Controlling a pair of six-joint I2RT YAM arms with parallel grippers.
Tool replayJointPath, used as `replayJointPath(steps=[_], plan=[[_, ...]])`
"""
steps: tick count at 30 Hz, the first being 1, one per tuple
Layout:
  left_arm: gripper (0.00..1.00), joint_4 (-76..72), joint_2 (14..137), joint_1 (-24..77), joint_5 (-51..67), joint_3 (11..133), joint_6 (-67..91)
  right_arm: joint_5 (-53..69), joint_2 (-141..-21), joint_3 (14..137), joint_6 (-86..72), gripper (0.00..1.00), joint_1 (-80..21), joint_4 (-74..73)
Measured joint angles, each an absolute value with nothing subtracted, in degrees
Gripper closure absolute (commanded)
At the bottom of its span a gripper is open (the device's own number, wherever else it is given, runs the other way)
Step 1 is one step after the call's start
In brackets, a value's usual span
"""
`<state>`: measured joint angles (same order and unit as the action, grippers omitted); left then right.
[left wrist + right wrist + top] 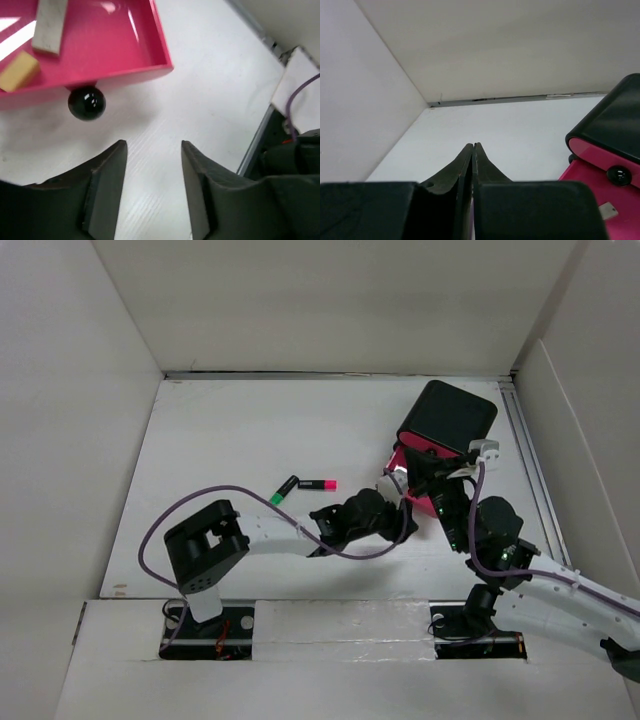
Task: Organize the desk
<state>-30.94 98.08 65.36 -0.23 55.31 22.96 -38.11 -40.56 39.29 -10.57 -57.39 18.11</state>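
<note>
1. My left gripper (152,147) has its two dark fingers apart with nothing between them. Only bare white surface shows in the gap.
2. Just ahead of those fingertips sits a round, glossy black knob (86,103) on the front wall of an open pink drawer (120,75). The fingers are near the knob, but I cannot see them touching it.
3. Two things lie in the drawer: a tan block (19,70) against the front wall and a pale grey bar (50,22) further in.
4. My right gripper (473,147) has its fingers pressed together. I see nothing clamped between them.
5. From the right wrist, the black box (455,412) that the pink drawer belongs to fills the right edge. A shut pink drawer front with its own black knob sits just under the lid.
6. In the overhead view both wrists crowd together at the near side of the box, the left arm reaching across from its base and the right arm coming up from below.
7. The desk (230,440) is the big matte white top under everything. It runs from the arm bases to the back wall, with the box at its far right.
8. Just behind the left arm, well apart from the box, a black marker with a green cap (283,490) and a pink-tipped marker (318,484) lie end to end on the desk.
9. A purple cable (160,525) loops over the left arm.
</note>
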Motion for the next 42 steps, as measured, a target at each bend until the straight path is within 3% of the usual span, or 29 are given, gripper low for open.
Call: replayJointPath(steps=[1,4,7,21,22,28,34,42], plan=[[0.5,-30.89,99.13,65.98,-0.27,55.33,23.0,-37.91,-40.75,39.29,-10.59,0.79,-57.39,18.0],[0.49,-29.26,102.3,65.71,-0.97,56.03,22.85,-37.67,-40.66,39.29,-10.79,0.65,-57.39,17.89],[0.49,-27.53,105.03,65.01,-2.11,58.15,22.74,-37.41,-40.14,39.29,-10.79,0.58,-57.39,17.96],[0.56,-25.32,109.69,62.39,-6.42,64.45,21.34,-37.06,-39.79,39.31,-10.76,0.57,-57.39,18.0],[0.62,-24.99,110.3,62.22,-6.35,65.17,20.97,-37.06,-39.79,39.31,-10.76,0.57,-57.39,18.0],[0.7,-23.16,112.9,62.52,-6.63,68.99,19.03,-37.06,-40.38,39.31,-10.76,0.57,-57.39,18.0],[0.87,-22.35,113.51,62.52,-7.25,70.48,18.04,-37.06,-40.69,39.31,-10.76,0.57,-57.39,18.02],[0.9,-20.49,114.39,62.13,-7.79,73.36,17.43,-37.08,-40.8,39.31,-10.76,0.58,-57.39,18.02]])
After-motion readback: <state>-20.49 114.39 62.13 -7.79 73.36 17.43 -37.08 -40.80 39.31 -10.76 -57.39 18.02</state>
